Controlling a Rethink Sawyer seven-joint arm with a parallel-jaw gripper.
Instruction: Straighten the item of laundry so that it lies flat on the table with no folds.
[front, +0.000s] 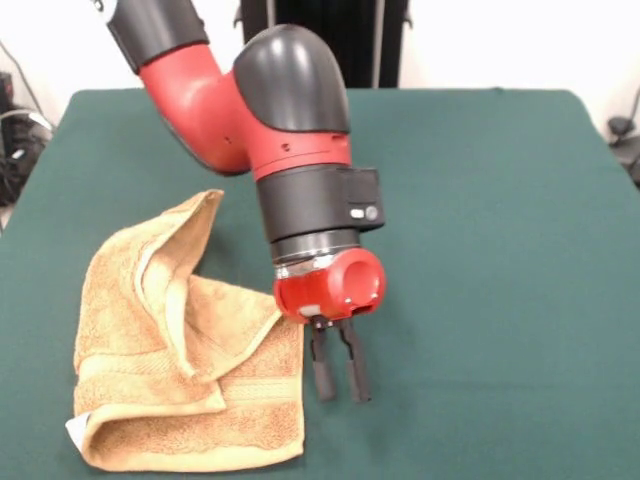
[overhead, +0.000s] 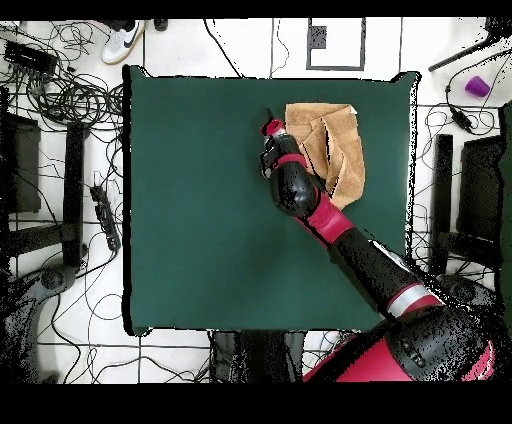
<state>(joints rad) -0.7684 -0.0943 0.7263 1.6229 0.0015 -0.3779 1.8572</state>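
Observation:
The golden-orange towel (front: 170, 350) lies crumpled and folded over itself on the dark green table (front: 480, 250), at the left of the front view. A small white tag (front: 76, 428) shows at its near left corner. In the overhead view the towel (overhead: 325, 145) lies near the table's far right part. My gripper (front: 340, 385) hangs just to the right of the towel's near right edge, its two black fingers a little apart and empty, tips close to the cloth surface. In the overhead view the gripper (overhead: 270, 127) sits at the towel's left edge.
The red and black arm (front: 270, 110) reaches down over the table's middle and hides part of the towel in the overhead view. Cables and equipment (overhead: 60, 100) lie on the floor around the table (overhead: 200, 220).

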